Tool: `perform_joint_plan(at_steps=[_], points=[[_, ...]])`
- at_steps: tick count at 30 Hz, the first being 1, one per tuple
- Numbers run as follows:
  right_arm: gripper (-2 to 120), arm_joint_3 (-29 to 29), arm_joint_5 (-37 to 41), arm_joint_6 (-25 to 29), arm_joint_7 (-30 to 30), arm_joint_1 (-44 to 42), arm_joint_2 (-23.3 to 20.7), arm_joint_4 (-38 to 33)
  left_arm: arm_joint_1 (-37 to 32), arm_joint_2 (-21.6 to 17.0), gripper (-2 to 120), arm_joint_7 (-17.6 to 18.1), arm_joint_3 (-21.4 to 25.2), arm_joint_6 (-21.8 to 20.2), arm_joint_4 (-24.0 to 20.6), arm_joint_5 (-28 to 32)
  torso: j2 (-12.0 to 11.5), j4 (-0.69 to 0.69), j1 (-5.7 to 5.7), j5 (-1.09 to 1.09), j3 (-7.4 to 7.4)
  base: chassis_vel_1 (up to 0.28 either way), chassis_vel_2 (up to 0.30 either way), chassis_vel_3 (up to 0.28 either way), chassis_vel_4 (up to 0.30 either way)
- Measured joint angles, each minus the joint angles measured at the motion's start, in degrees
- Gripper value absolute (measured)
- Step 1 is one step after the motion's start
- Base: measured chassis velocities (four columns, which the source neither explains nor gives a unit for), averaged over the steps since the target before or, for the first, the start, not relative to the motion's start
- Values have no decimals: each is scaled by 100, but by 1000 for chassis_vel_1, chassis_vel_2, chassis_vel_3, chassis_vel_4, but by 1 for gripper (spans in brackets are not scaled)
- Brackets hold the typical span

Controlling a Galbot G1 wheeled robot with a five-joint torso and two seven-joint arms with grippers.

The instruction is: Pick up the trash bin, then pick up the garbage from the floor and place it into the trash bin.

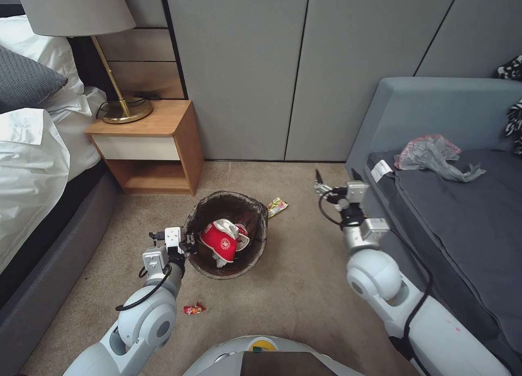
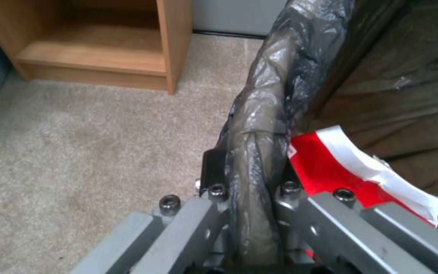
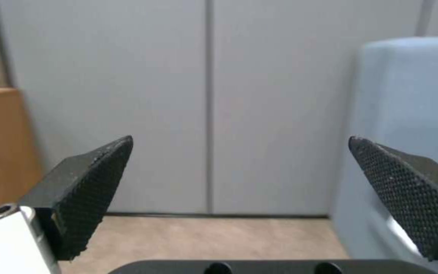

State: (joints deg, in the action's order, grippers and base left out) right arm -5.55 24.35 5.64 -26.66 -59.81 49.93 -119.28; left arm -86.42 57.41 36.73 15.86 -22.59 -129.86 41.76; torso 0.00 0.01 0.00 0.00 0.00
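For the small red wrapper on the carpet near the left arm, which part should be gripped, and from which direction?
The red wrapper lies flat and crumpled on the carpet, so come straight down from above and pinch its raised middle across the narrow width. Probably use the right hand: it is open and free, near the sofa. The left hand is shut on the trash bin rim.

Glossy crinkled plastic bag liner, matt wooden nightstand, rough beige carpet.
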Motion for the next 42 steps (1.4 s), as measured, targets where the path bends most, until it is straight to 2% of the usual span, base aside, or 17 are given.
perform_joint_plan(at_steps=[1,3,4,6,8,14,22,30,42], points=[[100,0,0,0,0,0,0,0,0,0,0,0,0,0,0,0,0,0,0,0,0,0,0,0,0],[100,724,120,-350,-279,-351,84,-149,-17,20,0,-12,33,25,26,-43,0,-2,0,0,0,0,0,0,0],[100,724,120,-350,-279,-351,84,-149,-17,20,0,-12,33,25,26,-43,0,-2,0,0,0,0,0,0,0],[100,1552,155,-507,-410,-895,244,-212,-29,27,0,-13,81,34,27,-50,0,-2,0,1,0,0,0,0,0],[100,2106,125,-558,-416,-1345,393,-234,-37,27,0,-14,122,48,47,-58,0,-2,0,1,0,0,0,0,0],[100,2750,-353,-432,-240,-2185,725,-170,-52,59,0,-15,157,71,80,-84,0,-2,0,1,0,0,0,0,0],[100,2786,-837,-259,-109,-2555,1129,-12,-108,82,0,-11,167,87,59,-93,0,-1,0,0,0,0,0,0,0],[100,2734,-863,-262,-115,-2514,1194,1,-148,62,0,-9,183,98,23,-94,0,0,-1,0,-1,-52,61,61,-53],[100,2695,-884,-293,-126,-2504,1229,-7,-176,44,0,-9,195,112,-6,-95,0,-1,-1,0,0,-189,197,195,-194]])
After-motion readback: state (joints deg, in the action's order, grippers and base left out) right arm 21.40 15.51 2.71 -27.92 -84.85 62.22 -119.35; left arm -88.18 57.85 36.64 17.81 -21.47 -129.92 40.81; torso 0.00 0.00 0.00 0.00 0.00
